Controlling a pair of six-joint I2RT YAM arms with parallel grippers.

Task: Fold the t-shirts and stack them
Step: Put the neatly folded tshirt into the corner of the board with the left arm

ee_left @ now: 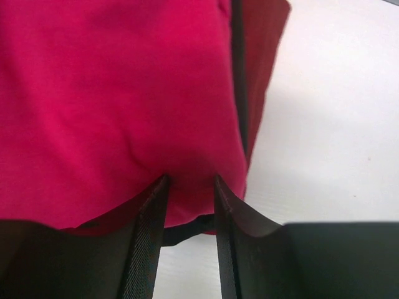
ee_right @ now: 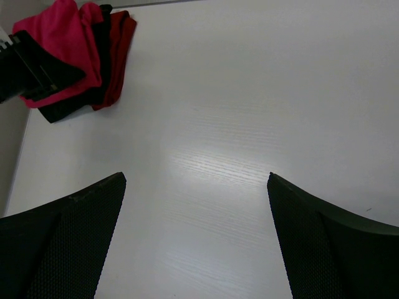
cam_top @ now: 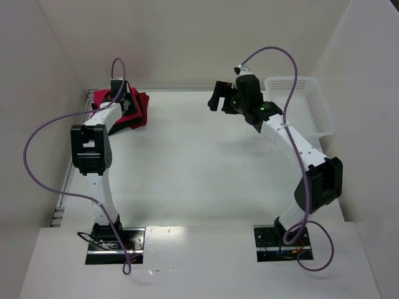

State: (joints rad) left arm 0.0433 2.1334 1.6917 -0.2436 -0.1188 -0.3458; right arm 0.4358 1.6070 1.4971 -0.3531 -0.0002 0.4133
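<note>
White counter [cam_top: 187,156] lies bare under the right claw [ee_right: 196,177], which is spread wide. Left claw [ee_left: 190,180] is narrowed, tips at the edge of the crimson-pink t-shirt [ee_left: 112,93], stacked over the black t-shirt [ee_right: 72,106] and darker red t-shirt [ee_right: 118,56]; whether it pinches, I cannot tell.

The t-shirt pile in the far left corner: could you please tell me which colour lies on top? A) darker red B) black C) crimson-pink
C: in the right wrist view the crimson-pink t-shirt lies uppermost, with the black t-shirt and the darker red t-shirt showing only as edges beside and beneath it.
</note>
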